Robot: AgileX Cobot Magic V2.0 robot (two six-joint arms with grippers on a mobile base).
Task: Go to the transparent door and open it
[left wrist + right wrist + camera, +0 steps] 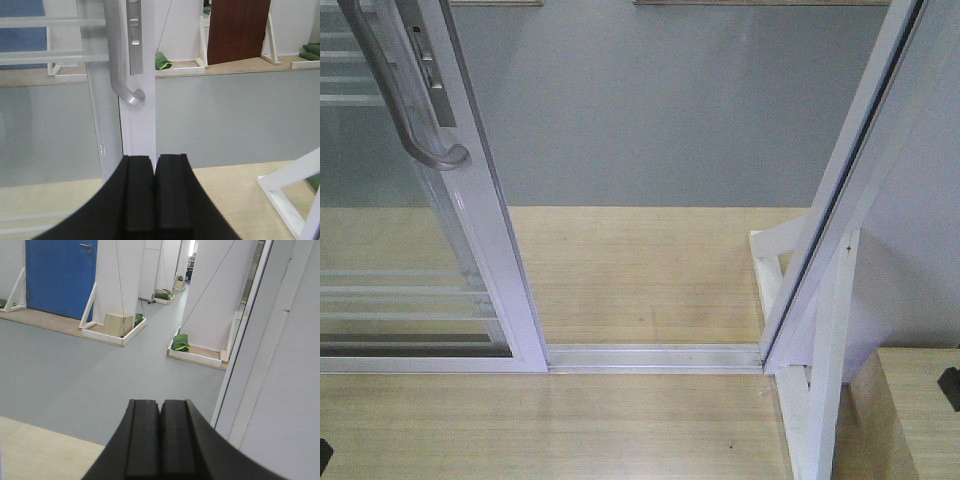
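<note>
Transparent door (pixel 410 290): stood at the left of the front view, slid aside, with a clear gap to the white frame post (pixel 840 200) at the right; long axis upright, its grey pull handle (pixel 122 60) running vertically along the stile. Left pincer (pixel 155 197): clenched on nothing, at the lower centre of its wrist view, the handle's hooked lower end directly above and ahead of it; judged the nearer arm. Right pincer (pixel 160 440): likewise clenched and empty, facing the open grey floor (pixel 75 370) with only the frame post along its right edge.
</note>
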